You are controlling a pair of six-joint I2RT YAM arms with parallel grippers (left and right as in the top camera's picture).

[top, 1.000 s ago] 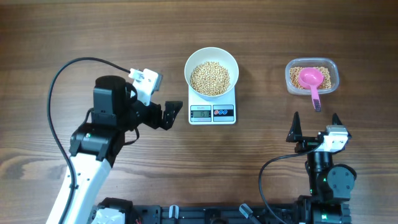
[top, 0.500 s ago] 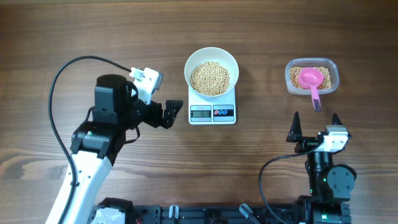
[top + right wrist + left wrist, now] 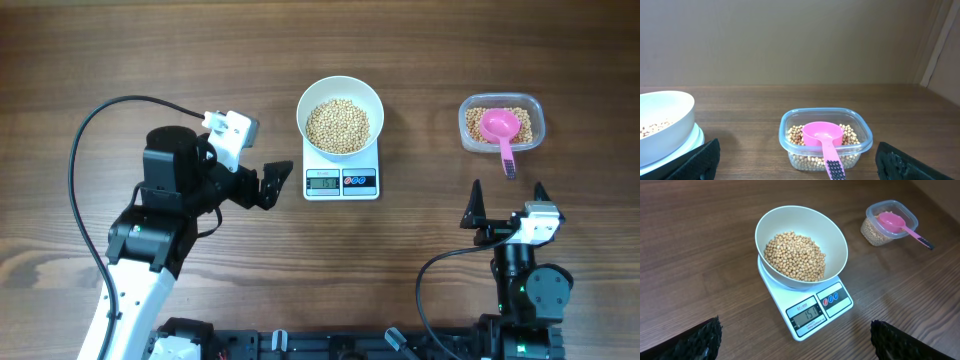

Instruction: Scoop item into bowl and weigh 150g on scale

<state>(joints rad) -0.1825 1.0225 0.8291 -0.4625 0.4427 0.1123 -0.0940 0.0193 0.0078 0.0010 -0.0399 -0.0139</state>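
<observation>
Wood tabletop (image 3: 150, 50): bowl (image 3: 836, 247) of beans (image 3: 338, 125) atop the scale (image 3: 341, 183); left gripper (image 3: 273, 185) beside it, right gripper (image 3: 509, 196) well right, both spread empty. Weighing looks done; next, confirm the display (image 3: 806, 315).

Even, soft light (sharp, glare-free)

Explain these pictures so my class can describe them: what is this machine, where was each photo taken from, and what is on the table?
These are two robot arms at a wooden table. One picture looks down from above, showing the left arm and right arm. The other two come from a camera on each wrist; the dark shapes in their bottom corners are that arm's own jaws. A white bowl of beans stands on a scale. To its right, apart, a clear tub holds more beans and a pink scoop. Both pairs of jaws are open and hold nothing.
</observation>
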